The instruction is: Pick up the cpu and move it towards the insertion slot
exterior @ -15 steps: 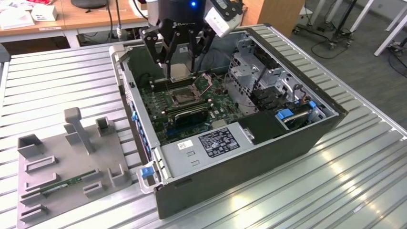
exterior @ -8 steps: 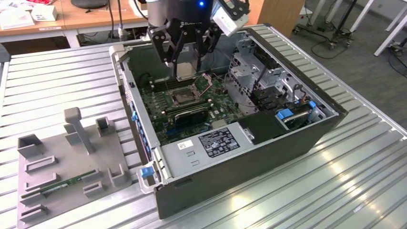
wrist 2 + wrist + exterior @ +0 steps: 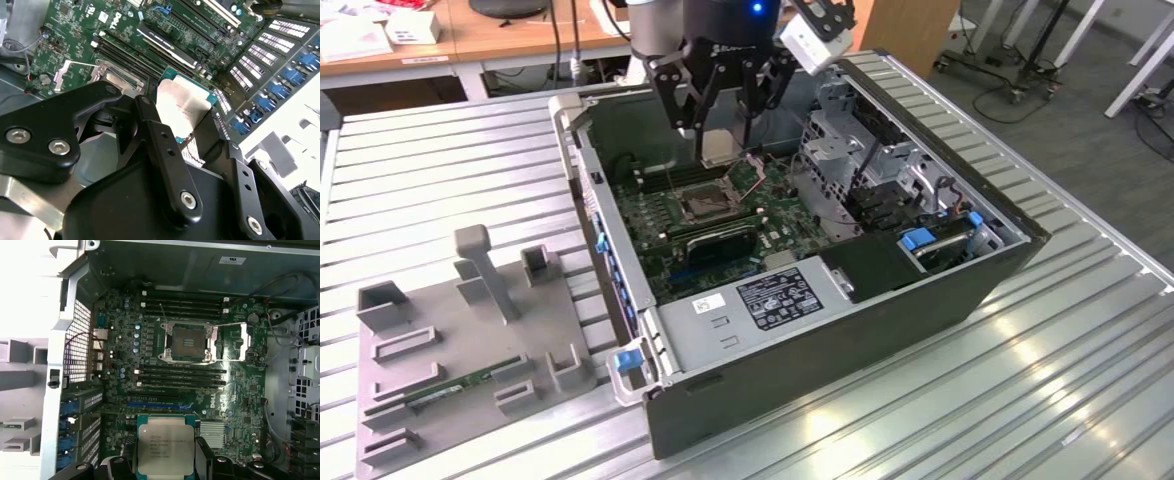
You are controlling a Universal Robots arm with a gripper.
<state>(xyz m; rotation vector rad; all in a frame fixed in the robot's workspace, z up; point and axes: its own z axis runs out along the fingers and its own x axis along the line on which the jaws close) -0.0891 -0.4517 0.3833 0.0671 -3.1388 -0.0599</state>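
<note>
The claw (image 3: 718, 125), at the exterior view's upper centre, is clamped on the cpu (image 3: 163, 449), which is held lifted above the motherboard (image 3: 235, 390). The insertion slot (image 3: 189, 341), mid-frame in the first wrist view, is judged not yet reached.

Ribbed metal table (image 3: 1067, 380) – open computer case (image 3: 854, 330) on it, grey fixture tray (image 3: 454, 340) just beside.
</note>
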